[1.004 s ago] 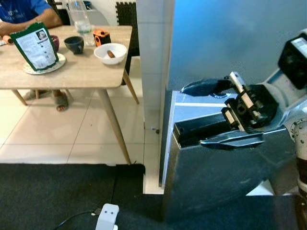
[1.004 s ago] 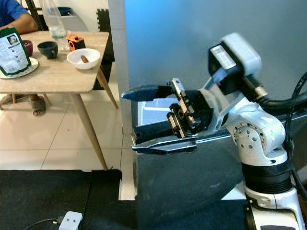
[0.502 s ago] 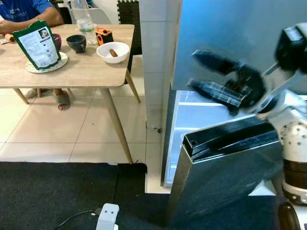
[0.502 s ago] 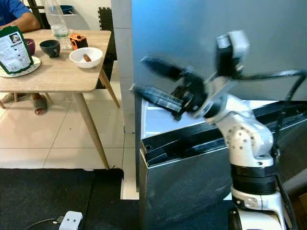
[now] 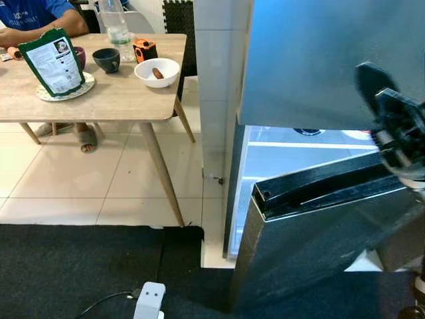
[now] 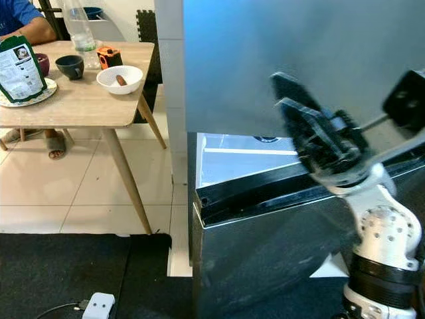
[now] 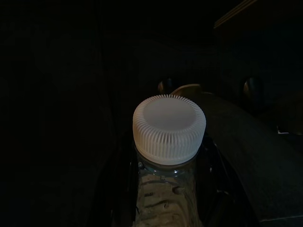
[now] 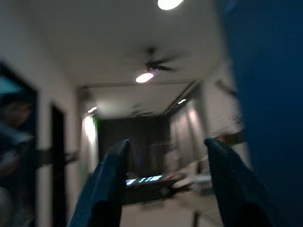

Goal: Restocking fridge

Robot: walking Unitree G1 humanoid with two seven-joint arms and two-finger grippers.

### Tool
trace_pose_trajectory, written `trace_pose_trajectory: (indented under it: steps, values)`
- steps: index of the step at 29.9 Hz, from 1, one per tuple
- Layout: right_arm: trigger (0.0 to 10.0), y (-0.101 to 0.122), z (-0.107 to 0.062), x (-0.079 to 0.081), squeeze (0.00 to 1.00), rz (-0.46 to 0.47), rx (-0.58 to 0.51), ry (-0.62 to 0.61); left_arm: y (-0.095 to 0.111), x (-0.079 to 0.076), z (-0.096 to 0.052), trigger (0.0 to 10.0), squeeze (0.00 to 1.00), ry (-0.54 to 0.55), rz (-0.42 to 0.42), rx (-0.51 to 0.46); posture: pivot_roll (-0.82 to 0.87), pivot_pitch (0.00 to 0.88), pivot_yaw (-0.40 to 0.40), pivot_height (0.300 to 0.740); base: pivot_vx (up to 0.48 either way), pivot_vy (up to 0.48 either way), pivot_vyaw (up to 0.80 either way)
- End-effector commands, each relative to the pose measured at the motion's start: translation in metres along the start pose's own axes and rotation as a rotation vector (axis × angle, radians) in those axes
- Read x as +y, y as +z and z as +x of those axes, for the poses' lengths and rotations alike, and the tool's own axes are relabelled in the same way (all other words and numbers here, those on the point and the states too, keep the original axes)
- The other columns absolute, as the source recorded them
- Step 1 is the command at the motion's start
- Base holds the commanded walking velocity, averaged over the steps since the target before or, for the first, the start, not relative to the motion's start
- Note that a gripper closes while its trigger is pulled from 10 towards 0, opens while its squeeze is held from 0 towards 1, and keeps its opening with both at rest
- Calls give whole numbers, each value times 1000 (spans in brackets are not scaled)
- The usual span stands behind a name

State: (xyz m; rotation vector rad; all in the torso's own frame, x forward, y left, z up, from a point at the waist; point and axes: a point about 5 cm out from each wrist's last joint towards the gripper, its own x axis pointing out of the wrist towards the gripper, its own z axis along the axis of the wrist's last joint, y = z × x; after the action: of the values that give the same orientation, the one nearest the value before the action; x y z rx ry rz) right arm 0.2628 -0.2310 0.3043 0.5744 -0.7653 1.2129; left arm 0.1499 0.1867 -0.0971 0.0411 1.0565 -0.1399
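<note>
We face the tall grey-blue fridge (image 5: 312,60), whose dark lower door (image 6: 272,239) stands swung open toward us, showing a lit white shelf (image 6: 232,159) inside. To the left, further off, stands a light wooden table (image 5: 99,100) with a person in a blue shirt (image 5: 33,16) seated at its far side; on it sit a green printed pouch (image 5: 52,61), a white bowl (image 5: 157,72), a dark cup (image 5: 106,60) and a clear water bottle (image 5: 114,26).

Our right gripper (image 6: 302,123) is raised on the right, just above the top edge of the open door, its two long black fingers (image 8: 109,184) spread apart and empty, pointing up and away from the shelf.

Our left gripper (image 7: 165,189) hangs low in the shade, and its fingers seem pinched around the neck of a clear plastic bottle with a ribbed white cap (image 7: 169,128).

As we judge it, the door is open, but the bottle has yet to go onto the shelf, so the stocking itself remains.
</note>
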Motion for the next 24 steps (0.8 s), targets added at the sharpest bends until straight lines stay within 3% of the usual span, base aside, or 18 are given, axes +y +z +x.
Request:
trace_pose_trajectory:
  steps: [1, 3, 4, 5, 7, 10, 11, 13, 15, 17, 18, 19, 21, 22, 24]
  values:
    - [0, 23, -32, -11, 0, -104, -87, -162, -25, -16, -1, 10000, 0, -47, -22, 90, -107, 110, -43, 740, 0, 0, 0]
    - [0, 43, -71, -22, 0, -210, -121, -363, -25, -15, -2, 10000, 0, -45, -21, 91, -103, 106, -43, 740, 0, 0, 0]
    - [0, 43, -71, -22, 0, -210, -121, -363, -25, -15, -2, 10000, 0, -45, -21, 91, -103, 106, -43, 740, 0, 0, 0]
    - [0, 57, -97, -24, 0, -260, -151, -488, -24, -14, -2, 10000, 0, -44, -23, 90, -102, 103, -43, 740, 0, 0, 0]
    - [0, 63, -107, -24, 0, -276, -167, -532, -24, -13, -2, 10000, 0, -43, -24, 91, -102, 103, -43, 740, 0, 0, 0]
    - [0, 78, -144, -21, 0, -329, -209, -718, -24, -11, -2, 10000, 0, -38, -26, 90, -102, 102, -47, 740, 0, 0, 0]
    - [0, 86, -164, -15, 0, -360, -246, -821, -23, -10, -2, 10000, 0, -37, -25, 88, -102, 102, -47, 740, 0, 0, 0]
    - [0, 92, -185, -10, 0, -387, -286, -933, -23, -11, -2, 10000, 0, -37, -24, 88, -102, 102, -47, 740, 0, 0, 0]
    - [0, 94, -195, -9, 0, -405, -304, -987, -24, -11, -2, 10000, 0, -37, -23, 89, -102, 98, -46, 740, 0, 0, 0]
    - [0, 97, -228, -1, 0, -433, -359, -1179, -24, -12, -2, 10000, 0, -37, -22, 88, -105, 98, -45, 740, 0, 0, 0]
    - [4000, 97, -242, 3, 0, -436, -379, -1264, -24, -12, -2, 10000, 0, -37, -21, 88, -104, 98, -46, 740, 0, 0, 0]
    - [10000, 95, -257, 9, 0, -437, -405, -1361, -24, -12, -2, 10000, 0, -36, -21, 87, -104, 98, -46, 740, 0, 0, 0]
    - [10000, 84, -285, 21, 0, -424, -432, -1582, -22, -11, -2, 10000, 0, -26, -28, 80, -105, 100, -44, 740, 0, 0, 0]
    - [10000, 84, -285, 21, 0, -424, -432, -1582, -22, -11, -2, 10000, 0, -26, -28, 80, -105, 100, -44, 740, 0, 0, 0]
    - [10000, 69, -308, 33, 0, -406, -416, -1763, -21, -9, -2, 10000, 0, -17, -40, 72, -105, 103, -43, 740, 0, 0, 0]
